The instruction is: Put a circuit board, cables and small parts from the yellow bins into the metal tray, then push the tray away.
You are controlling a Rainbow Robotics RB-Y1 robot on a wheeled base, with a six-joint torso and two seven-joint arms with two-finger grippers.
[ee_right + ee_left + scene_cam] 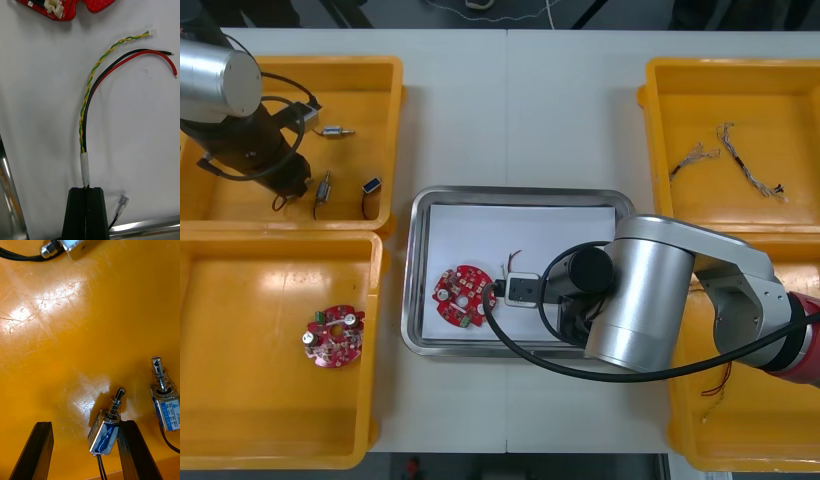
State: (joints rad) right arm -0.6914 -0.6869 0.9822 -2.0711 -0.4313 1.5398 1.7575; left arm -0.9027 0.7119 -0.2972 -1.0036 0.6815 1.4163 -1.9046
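My right gripper (518, 290) is low inside the metal tray (420, 270), beside a round red circuit board (462, 295) that lies on the white lining. In the right wrist view it (86, 188) is shut on the taped end of a cable bundle (88, 90) of yellow-green twisted, black and red wires. The bundle lies on the lining and curves away from the board (63, 7). My left gripper (293, 185) is down in the upper-left yellow bin (375, 70). It (85, 423) stands open over a small metal part (105, 431) with a blue label, close to one finger (133, 450).
More small metal parts (335, 131) (371, 185) lie in the upper-left bin. A second circuit board (333, 337) sits in the lower-left bin (280, 440). Thin cables (750, 165) lie in the upper-right bin (660, 90). Red and yellow wires (720, 380) show in the lower-right bin.
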